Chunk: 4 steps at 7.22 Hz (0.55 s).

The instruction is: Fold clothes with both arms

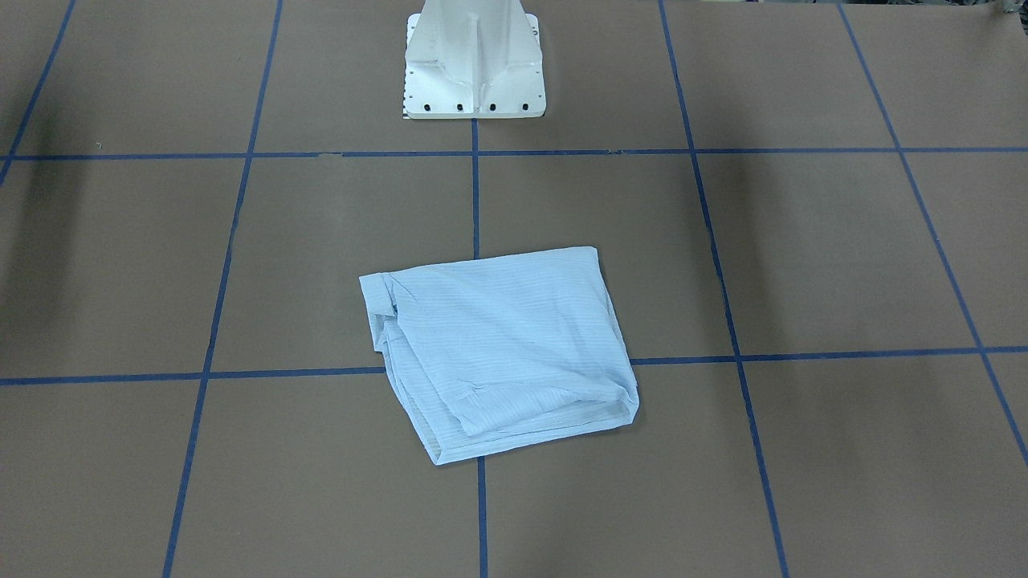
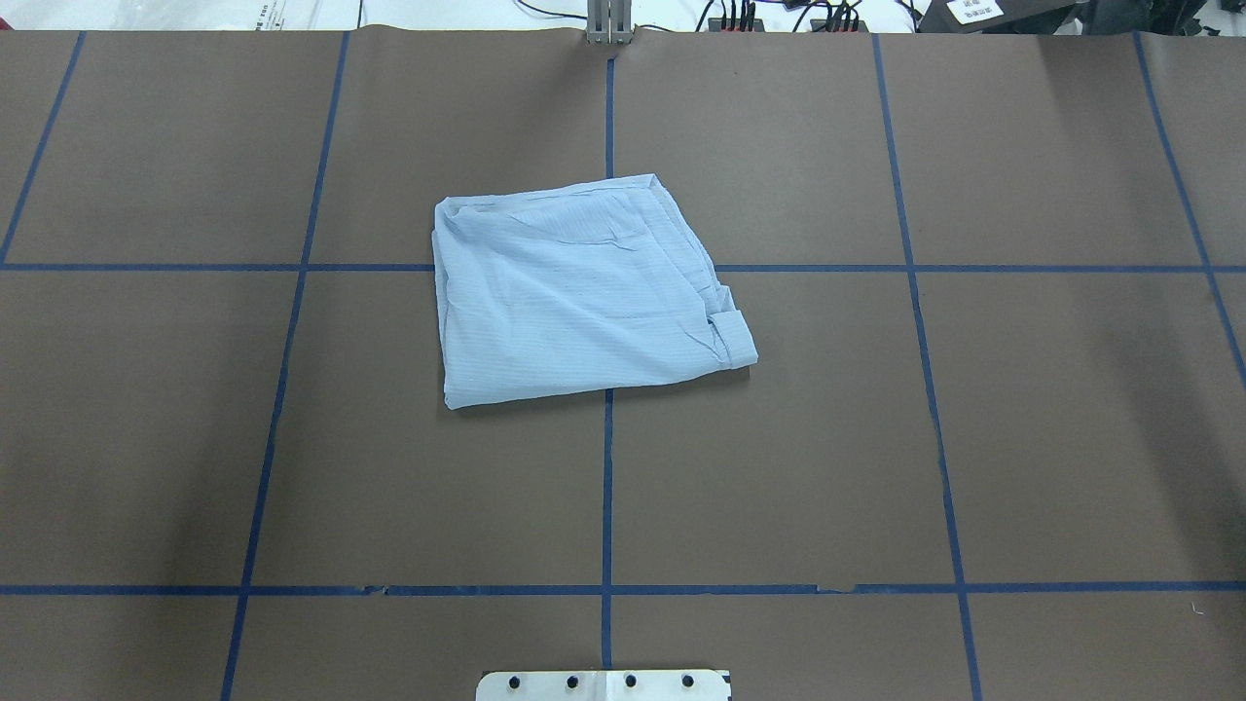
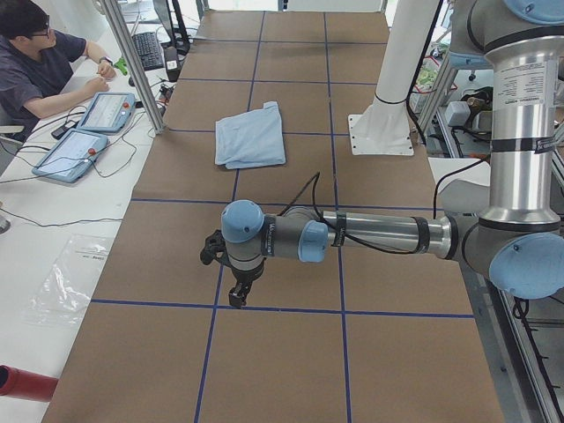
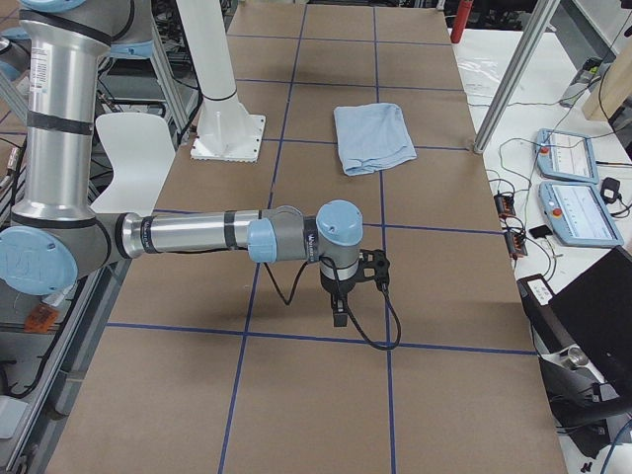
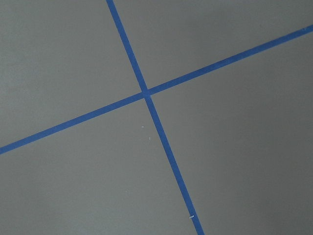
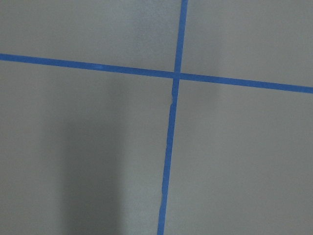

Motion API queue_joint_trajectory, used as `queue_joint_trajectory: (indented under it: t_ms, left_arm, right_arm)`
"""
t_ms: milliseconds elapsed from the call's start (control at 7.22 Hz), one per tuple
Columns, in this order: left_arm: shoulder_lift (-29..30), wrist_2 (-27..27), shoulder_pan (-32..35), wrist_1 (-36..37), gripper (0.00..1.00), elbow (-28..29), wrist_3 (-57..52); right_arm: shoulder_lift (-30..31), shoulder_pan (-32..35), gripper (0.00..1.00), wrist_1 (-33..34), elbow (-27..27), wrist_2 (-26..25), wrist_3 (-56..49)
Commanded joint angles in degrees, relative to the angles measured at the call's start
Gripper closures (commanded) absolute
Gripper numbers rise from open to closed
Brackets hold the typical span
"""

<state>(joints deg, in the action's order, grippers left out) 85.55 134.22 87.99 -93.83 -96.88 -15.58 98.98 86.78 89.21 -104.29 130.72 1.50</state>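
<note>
Left gripper, right gripper: open or closed, cannot tell. Both hang over table ends, well apart from shirt. Shirt lies folded compact mid-table, nothing holding it. Fold likely finished, so both parked clear.

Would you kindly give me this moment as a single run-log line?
shirt: folded, flat on table | left gripper: away from shirt, state unclear | right gripper: away from shirt, state unclear
</note>
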Motion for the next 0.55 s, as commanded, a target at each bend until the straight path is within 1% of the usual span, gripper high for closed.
queue_joint_trajectory:
  t_ms: [0, 415]
  left_arm:
    - [-0.2, -0.3, 0.1, -0.1, 0.00, 0.0, 0.0]
    - [-0.2, -0.4, 0.0, 0.0, 0.00, 0.2, 0.0]
  right_arm:
    - [0.7, 0.1, 0.00, 0.0, 0.2, -0.9, 0.0]
    - [0.7, 0.1, 0.00, -0.1, 0.6, -1.0, -0.1]
